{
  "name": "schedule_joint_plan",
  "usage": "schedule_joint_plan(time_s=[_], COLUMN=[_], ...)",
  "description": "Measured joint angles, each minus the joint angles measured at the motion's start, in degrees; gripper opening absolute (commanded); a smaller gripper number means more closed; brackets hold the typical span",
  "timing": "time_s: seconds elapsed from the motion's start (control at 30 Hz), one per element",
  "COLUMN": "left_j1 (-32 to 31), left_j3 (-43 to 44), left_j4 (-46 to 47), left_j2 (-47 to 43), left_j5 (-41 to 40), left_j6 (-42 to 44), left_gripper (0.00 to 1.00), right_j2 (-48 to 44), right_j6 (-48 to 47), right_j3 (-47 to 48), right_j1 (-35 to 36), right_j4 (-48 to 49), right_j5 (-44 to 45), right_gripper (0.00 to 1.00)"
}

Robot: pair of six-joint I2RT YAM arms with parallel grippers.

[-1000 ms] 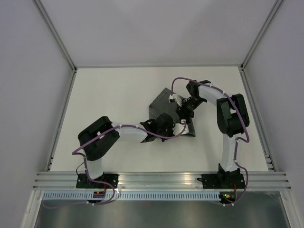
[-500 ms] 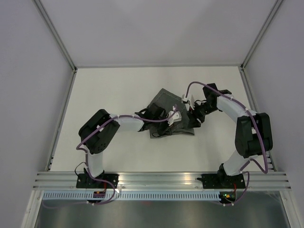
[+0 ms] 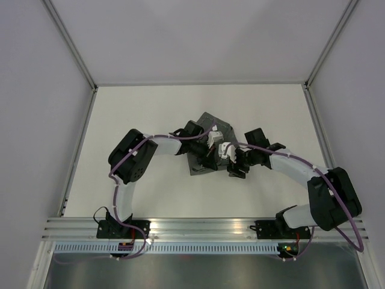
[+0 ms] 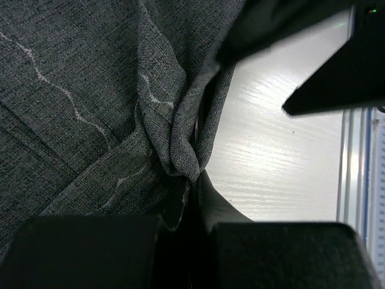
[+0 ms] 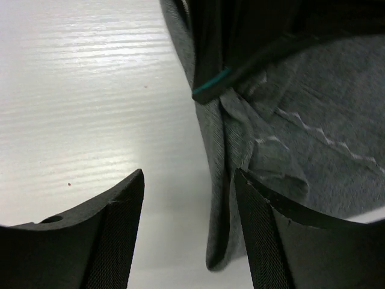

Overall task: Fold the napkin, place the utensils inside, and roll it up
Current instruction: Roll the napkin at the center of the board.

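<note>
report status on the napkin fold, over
Left gripper shut on a bunched fold of the napkin. Right gripper open, napkin edge between its jaws. Utensils not in sight.

The napkin (image 4: 72, 90) is coarse, matt, dark grey woven cloth with a pale stitched thread line; the tabletop (image 5: 78, 90) is white, faintly wood-grained, with a soft sheen. The right hand's (image 5: 187, 180) fingers (image 5: 114, 241) look like matt black plastic, finely ribbed.
</note>
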Motion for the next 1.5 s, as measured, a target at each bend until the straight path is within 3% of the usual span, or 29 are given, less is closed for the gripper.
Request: schedule_joint_plan(time_s=[0.17,0.4,0.7,0.93,1.03,1.23,1.5], left_j1=[1.05,1.18,1.16,1.33,1.42,1.57,1.92], left_j3=[2.45,4.48,5.73,6.54,6.64,6.73,4.74], left_j4=[-2.08,-4.52,-7.39,-8.61,-8.76,-9.22,-7.19], left_j2=[2.47,4.74,5.73,6.23,6.23,6.21,4.13], left_j5=[4.09,7.8,9.62,10.25,10.23,10.78,10.14], left_j6=[-1.11,-1.81,-1.79,-1.77,-1.77,-2.1,-5.64], left_gripper=[0.02,0.02,0.02,0.03,0.11,0.37,0.47], right_j2=[-0.46,2.21,7.28,10.54,11.39,12.63,15.26], right_j6=[0.48,0.72,0.33,-0.09,-0.87,-1.64,-2.36], right_j3=[-3.56,-3.54,-2.58,1.6,3.02,5.25,8.72], right_j1=[7.04,9.46,12.0,12.57,12.59,12.57,10.56], right_j4=[7.72,14.08,15.32,10.23,7.85,4.68,0.09], right_j5=[4.57,7.96,10.23,10.03,9.6,9.33,6.08], right_gripper=[0.7,0.69,0.65,0.37,0.25,0.13,0.08])
